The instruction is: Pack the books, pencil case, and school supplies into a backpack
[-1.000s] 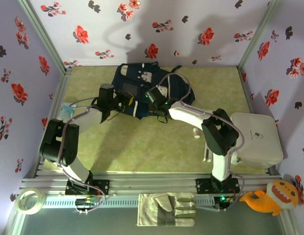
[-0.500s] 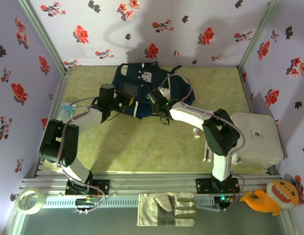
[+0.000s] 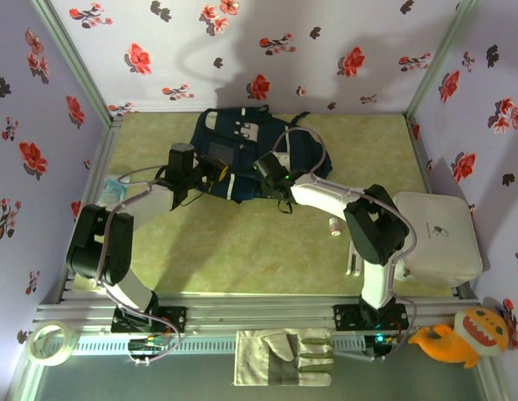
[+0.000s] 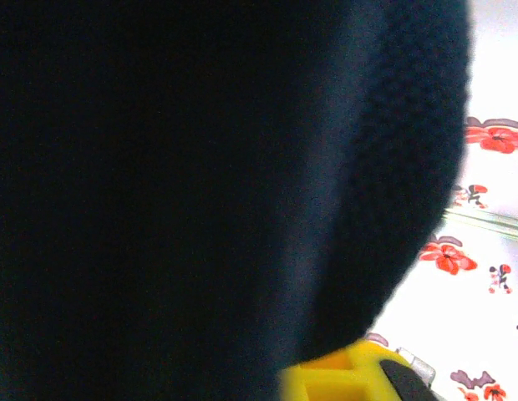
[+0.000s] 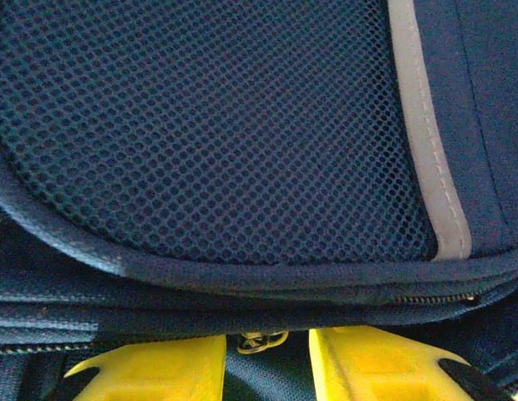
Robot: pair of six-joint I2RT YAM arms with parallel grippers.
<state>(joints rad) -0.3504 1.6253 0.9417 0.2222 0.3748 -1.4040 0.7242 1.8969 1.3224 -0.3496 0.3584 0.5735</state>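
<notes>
The dark navy backpack (image 3: pixel 242 134) lies at the back of the green mat. My left gripper (image 3: pixel 213 174) is at its near left edge, shut on the backpack's fabric, which hangs dark (image 4: pixel 159 167) over one yellow finger (image 4: pixel 342 378). My right gripper (image 3: pixel 266 164) is at the near right edge and stands open (image 5: pixel 267 368). A small zip pull ring (image 5: pixel 261 338) sits loose between its yellow fingers, under the mesh panel (image 5: pixel 209 125). A tiny white tube with a pink end (image 3: pixel 334 227), one of the school supplies, lies on the mat to the right. The books and pencil case are out of view.
A pale blue packet (image 3: pixel 115 185) lies by the left wall. A white box (image 3: pixel 436 236) stands at the right edge. On the front ledge are a work glove (image 3: pixel 284 357), a tape roll (image 3: pixel 48 342) and an orange plush toy (image 3: pixel 459 334).
My right gripper has shifted slightly right along the backpack's near edge. The left arm and the backpack have stayed put.
</notes>
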